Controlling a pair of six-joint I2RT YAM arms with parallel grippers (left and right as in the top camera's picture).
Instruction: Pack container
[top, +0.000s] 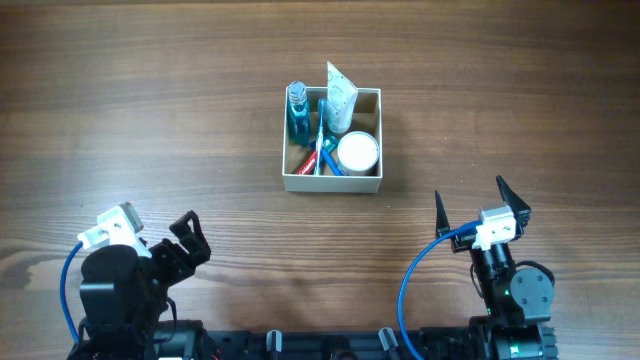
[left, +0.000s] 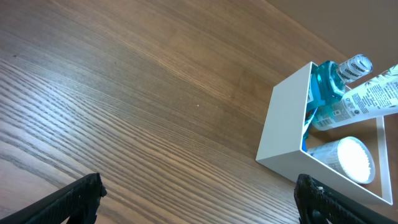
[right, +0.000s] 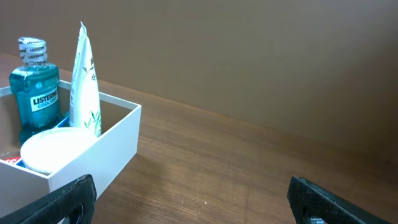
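Observation:
The container (top: 331, 183) is a small square white box with tan inside, at the table's centre. It holds a blue mouthwash bottle (top: 297, 108), a white tube (top: 340, 98), a round white jar (top: 357, 151) and a toothbrush with a red item (top: 318, 152). It also shows in the left wrist view (left: 283, 130) and the right wrist view (right: 109, 146). My left gripper (top: 186, 239) is open and empty at the front left, well away from the box. My right gripper (top: 480, 204) is open and empty at the front right.
The wooden table (top: 150, 110) stretches bare around the box. Blue cables (top: 410, 285) loop beside both arm bases at the front edge.

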